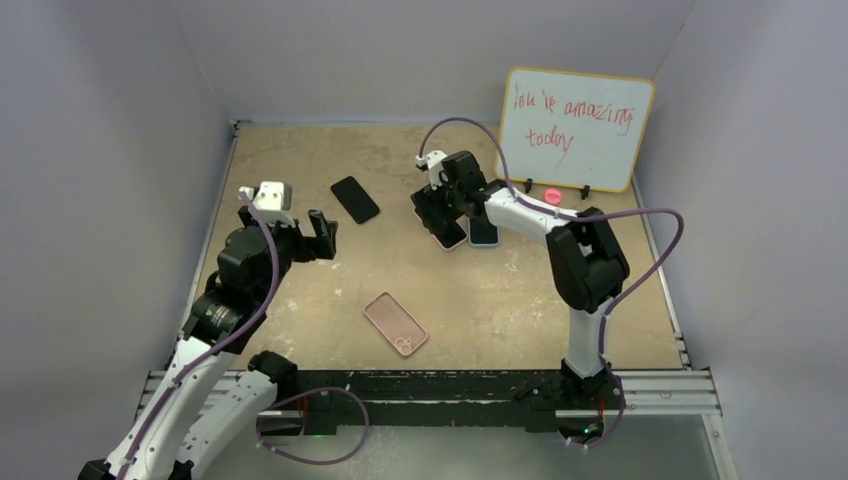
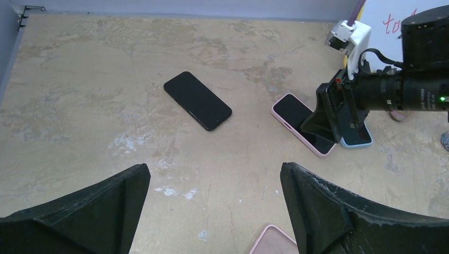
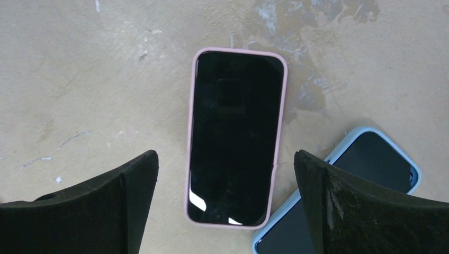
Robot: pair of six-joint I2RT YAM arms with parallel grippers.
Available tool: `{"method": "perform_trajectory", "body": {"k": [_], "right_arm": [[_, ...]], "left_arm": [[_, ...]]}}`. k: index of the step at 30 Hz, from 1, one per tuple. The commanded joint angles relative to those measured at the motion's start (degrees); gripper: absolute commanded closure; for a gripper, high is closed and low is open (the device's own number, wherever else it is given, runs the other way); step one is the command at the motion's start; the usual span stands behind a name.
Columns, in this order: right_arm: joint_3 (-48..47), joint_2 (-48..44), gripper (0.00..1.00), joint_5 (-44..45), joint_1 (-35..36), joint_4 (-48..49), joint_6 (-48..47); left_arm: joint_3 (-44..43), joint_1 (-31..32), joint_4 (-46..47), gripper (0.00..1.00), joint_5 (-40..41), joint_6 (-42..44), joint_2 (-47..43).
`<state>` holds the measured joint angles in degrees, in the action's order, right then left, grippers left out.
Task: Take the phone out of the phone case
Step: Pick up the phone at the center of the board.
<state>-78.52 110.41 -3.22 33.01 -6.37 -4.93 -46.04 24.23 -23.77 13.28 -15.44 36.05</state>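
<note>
A phone in a pink case (image 3: 235, 137) lies face up on the table, also seen in the top view (image 1: 452, 238) and the left wrist view (image 2: 294, 117). My right gripper (image 3: 226, 156) is open and hovers just above it, one finger on each long side, not touching; in the top view the right gripper (image 1: 438, 215) covers part of the phone. A phone in a blue case (image 3: 377, 156) lies beside it on the right. My left gripper (image 1: 322, 236) is open and empty over bare table at the left (image 2: 214, 166).
A bare black phone (image 1: 355, 199) lies at the back centre-left. An empty pink case (image 1: 396, 323) lies open side up near the front centre. A whiteboard (image 1: 575, 128) and a small pink object (image 1: 552, 195) stand at the back right. Grey walls enclose the table.
</note>
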Motion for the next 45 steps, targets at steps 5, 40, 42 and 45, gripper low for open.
{"method": "perform_trajectory", "body": {"k": [5, 40, 42, 45], "right_arm": [[-9.25, 6.04, 0.01, -5.45, -2.01, -8.55, -2.90], [10.52, -4.21, 0.62, -4.32, 0.78, 1.15, 8.65], [14.53, -6.98, 0.71, -6.47, 0.80, 5.36, 12.09], [20.31, -10.44, 0.78, -10.49, 0.83, 11.82, 16.42]], "left_arm": [[0.52, -0.54, 1.67, 0.01, -2.80, 0.85, -0.72], [4.20, -1.20, 6.28, 0.04, -15.86, -11.75, 6.31], [5.67, -1.20, 8.09, 0.05, -17.88, -14.63, 8.07], [8.36, -1.20, 13.71, 0.08, -23.11, -19.14, 11.52]]}}
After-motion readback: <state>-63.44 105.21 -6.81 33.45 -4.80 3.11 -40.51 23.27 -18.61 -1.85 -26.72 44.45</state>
